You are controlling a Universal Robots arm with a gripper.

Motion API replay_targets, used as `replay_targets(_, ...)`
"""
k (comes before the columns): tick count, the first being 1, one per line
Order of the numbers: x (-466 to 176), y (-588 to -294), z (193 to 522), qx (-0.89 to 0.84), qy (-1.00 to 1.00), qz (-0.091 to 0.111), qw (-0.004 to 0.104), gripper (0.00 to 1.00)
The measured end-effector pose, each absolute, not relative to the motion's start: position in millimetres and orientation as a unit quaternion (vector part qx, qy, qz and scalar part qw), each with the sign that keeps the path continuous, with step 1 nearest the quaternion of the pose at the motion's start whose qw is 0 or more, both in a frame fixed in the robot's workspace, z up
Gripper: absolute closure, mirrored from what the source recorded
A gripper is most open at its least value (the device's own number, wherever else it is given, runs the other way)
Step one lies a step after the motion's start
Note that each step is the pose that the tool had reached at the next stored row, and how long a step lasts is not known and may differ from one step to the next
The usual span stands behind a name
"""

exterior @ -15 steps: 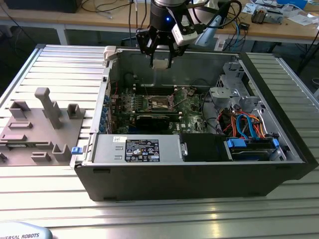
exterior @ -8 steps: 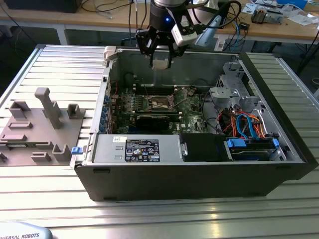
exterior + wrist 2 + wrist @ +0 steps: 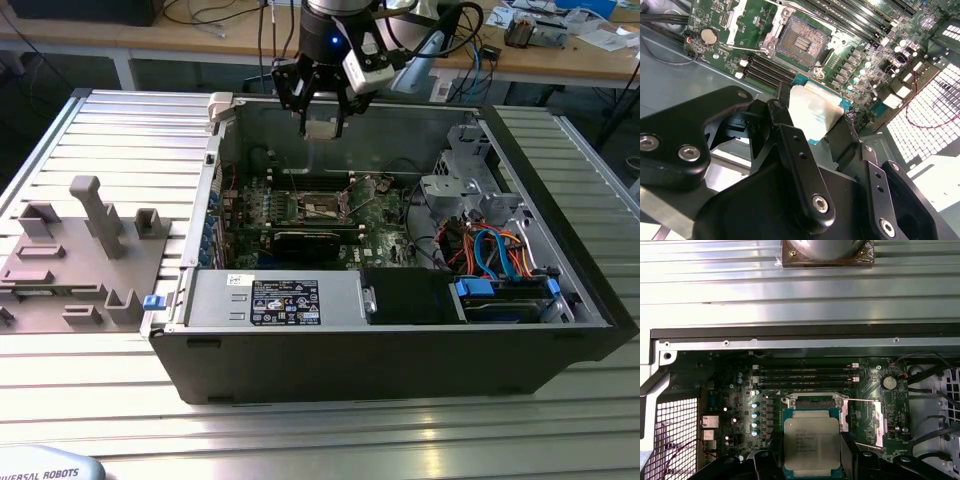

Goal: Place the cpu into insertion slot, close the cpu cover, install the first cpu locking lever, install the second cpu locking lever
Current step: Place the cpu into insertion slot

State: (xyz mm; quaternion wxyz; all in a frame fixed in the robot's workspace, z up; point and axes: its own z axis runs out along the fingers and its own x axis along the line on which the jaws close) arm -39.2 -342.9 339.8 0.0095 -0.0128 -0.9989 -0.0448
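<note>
Between the 2 fingers of the gripper [image 3: 322, 122], pinched by 2 opposite edges: the cpu [image 3: 812, 442], metal top facing up, held in the air over the open computer case [image 3: 400, 340]. Below the tool: bare insertion slot [image 3: 800, 42], with the cpu cover [image 3: 878, 422] swung open beside it. Judgement: chip light, stiff, smooth-edged so liable to slip; underside contacts fragile. Edge grip only, kept level.

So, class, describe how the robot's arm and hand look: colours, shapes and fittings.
The arm's dark round wrist carries a glowing blue light. A white box-shaped unit is mounted beside it. The black hand is built from glossy flat linkage bars, rounded at the ends and joined by silver screws.
</note>
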Motion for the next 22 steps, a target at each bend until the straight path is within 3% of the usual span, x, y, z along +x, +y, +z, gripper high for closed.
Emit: replay_targets(22, -44.3, -342.9, 336.5, -0.013, -0.999, -0.045, 0.009, 0.46)
